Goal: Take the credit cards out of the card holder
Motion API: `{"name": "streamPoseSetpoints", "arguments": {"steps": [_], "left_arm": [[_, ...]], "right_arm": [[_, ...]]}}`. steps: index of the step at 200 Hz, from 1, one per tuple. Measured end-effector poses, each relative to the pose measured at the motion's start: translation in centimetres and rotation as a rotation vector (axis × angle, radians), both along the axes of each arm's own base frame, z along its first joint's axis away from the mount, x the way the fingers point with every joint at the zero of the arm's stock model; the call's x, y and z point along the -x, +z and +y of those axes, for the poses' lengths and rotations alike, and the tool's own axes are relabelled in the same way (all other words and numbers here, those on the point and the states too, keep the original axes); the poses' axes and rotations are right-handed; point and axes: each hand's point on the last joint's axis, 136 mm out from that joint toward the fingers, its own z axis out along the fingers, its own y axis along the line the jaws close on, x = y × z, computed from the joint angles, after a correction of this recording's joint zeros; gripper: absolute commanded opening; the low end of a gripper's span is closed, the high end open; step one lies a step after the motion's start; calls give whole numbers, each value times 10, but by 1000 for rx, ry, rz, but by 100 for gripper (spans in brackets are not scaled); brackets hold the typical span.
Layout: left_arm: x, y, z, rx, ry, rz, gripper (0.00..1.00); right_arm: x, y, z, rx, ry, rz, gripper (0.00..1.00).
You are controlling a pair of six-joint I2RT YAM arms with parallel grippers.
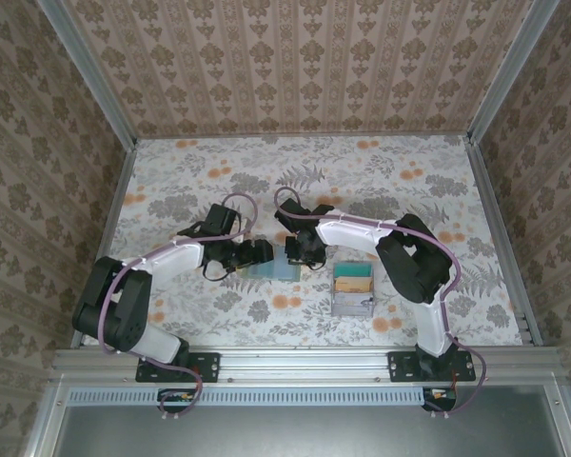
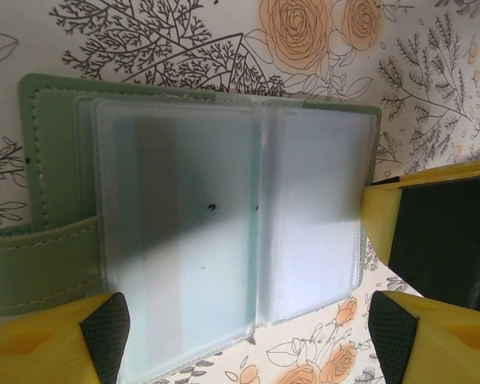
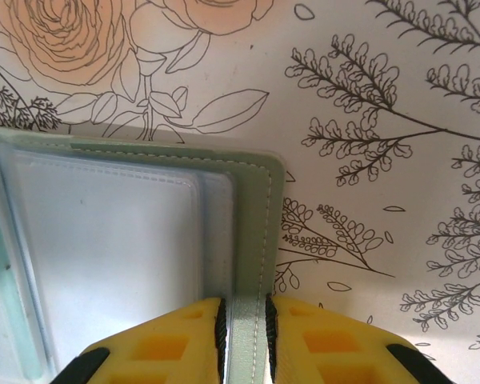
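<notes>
Grey-green, lying open just left of the grey tray (image 1: 352, 312), the card holder (image 1: 269, 269) is pinched at its cover edge by the right gripper (image 3: 244, 320), so the wide-spread left gripper (image 2: 248, 336) should grip the teal card (image 2: 184, 240) alone, not its clear sleeve (image 2: 312, 208).

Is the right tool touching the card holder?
Touching. The right wrist view shows the right tool clamped on the green stitched edge of the card holder, with no gap on either side.
</notes>
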Motion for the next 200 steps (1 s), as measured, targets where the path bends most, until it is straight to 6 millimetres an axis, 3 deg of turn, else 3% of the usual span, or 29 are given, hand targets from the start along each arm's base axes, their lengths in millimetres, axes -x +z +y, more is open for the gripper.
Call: {"name": "streamPoseSetpoints", "arguments": {"steps": [84, 200], "left_arm": [[4, -13, -4, -33, -17, 17, 82], [8, -1, -29, 54, -72, 12, 82]], "right_arm": [[0, 0, 1, 3, 16, -2, 24], [1, -1, -1, 14, 15, 4, 24]]}}
